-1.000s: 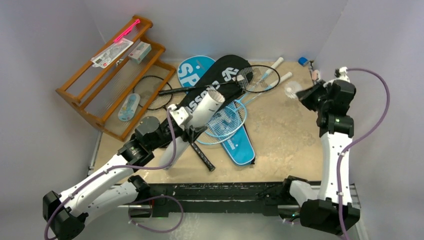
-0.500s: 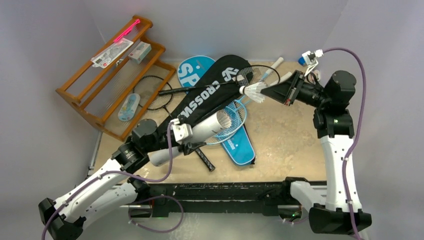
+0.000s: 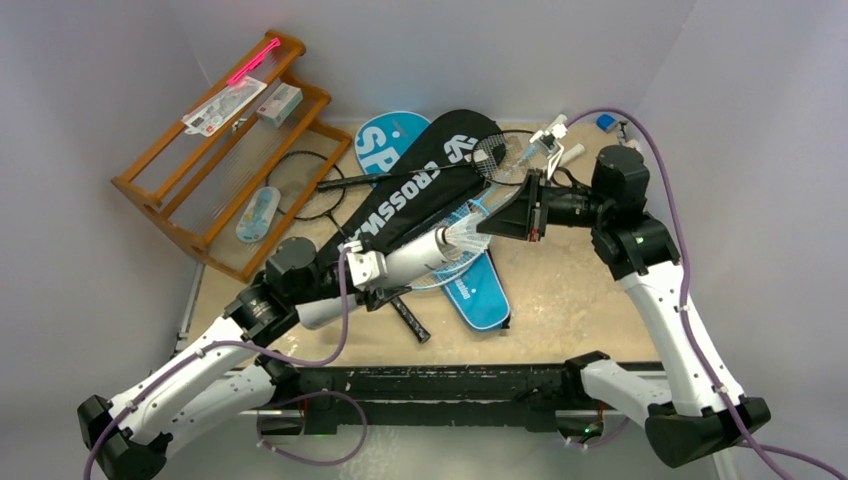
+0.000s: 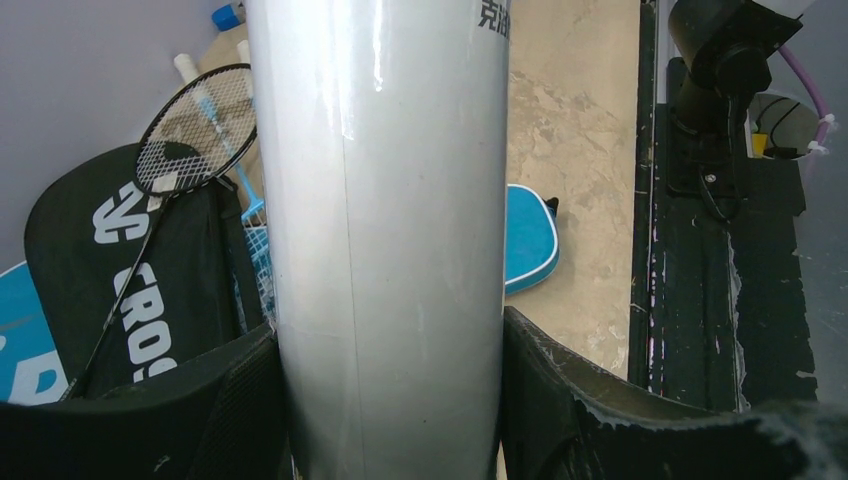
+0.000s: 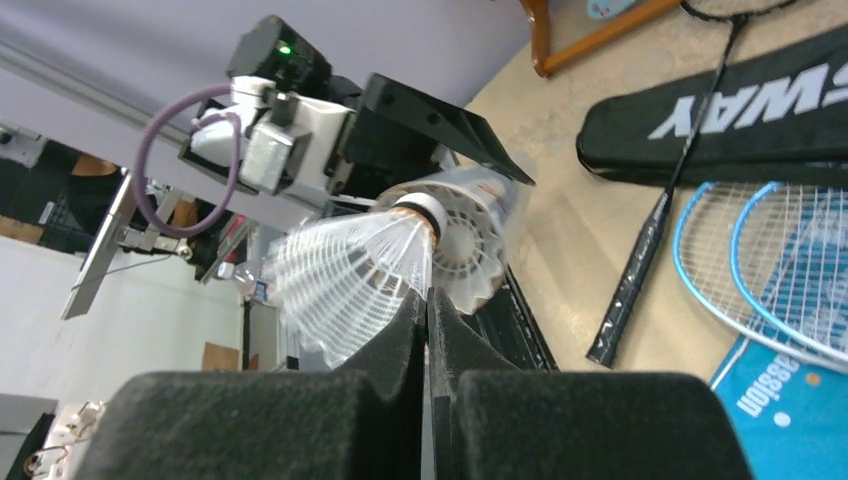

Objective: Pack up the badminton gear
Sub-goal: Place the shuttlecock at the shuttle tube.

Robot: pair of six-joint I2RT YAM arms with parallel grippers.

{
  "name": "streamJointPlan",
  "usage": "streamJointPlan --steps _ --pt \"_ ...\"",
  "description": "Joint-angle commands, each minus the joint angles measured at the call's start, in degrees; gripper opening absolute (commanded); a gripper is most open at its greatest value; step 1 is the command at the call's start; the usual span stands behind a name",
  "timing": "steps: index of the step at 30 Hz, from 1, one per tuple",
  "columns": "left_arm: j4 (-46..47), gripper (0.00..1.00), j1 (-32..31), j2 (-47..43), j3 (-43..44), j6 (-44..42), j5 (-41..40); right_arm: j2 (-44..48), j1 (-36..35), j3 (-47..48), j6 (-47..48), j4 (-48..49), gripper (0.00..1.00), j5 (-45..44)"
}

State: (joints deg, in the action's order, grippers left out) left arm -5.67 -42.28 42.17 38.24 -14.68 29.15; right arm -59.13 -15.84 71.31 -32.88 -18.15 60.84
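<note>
Jaws of the left gripper [image 3: 368, 268] are clamping the long white tube [image 3: 418, 251], tilted beside the black CROSSWAY cover [image 3: 420, 185], while the right gripper's [image 5: 428, 318] jaws are pinching shut on a white shuttlecock [image 5: 345, 282] right at the tube's open mouth.

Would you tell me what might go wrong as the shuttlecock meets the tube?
The right end effector pinches the shuttlecock by its feathers, so pushing could crush them. Its cork looks off-centre at the tube mouth and may catch the rim. A push could shift the tube in the left end effector.
</note>
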Motion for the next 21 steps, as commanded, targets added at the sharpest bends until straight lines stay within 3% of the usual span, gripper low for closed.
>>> streamJointPlan --steps 1,9,13,19,21 --pt "2.27 0.58 0.18 -1.63 1.81 -1.24 -0.01 1.28 -0.69 -1.64 4.35 -3.46 0.0 -3.51" --pt "1.89 0.58 0.12 -2.19 1.54 -1.63 -0.05 2.62 -0.64 -2.36 5.0 -5.92 0.0 -8.81" --pt "2.05 0.59 0.17 -2.24 1.53 -1.82 1.15 1.24 -0.82 -2.92 5.25 -4.25 0.0 -3.43" --pt "2.7 0.59 0.18 -1.27 1.99 -1.76 1.97 -0.53 -4.32 -2.66 6.83 -4.44 0.0 -5.66" --pt "2.98 0.59 0.16 -0.89 2.24 -1.48 2.08 -1.81 -6.13 -2.71 7.01 -4.52 0.06 -7.48"
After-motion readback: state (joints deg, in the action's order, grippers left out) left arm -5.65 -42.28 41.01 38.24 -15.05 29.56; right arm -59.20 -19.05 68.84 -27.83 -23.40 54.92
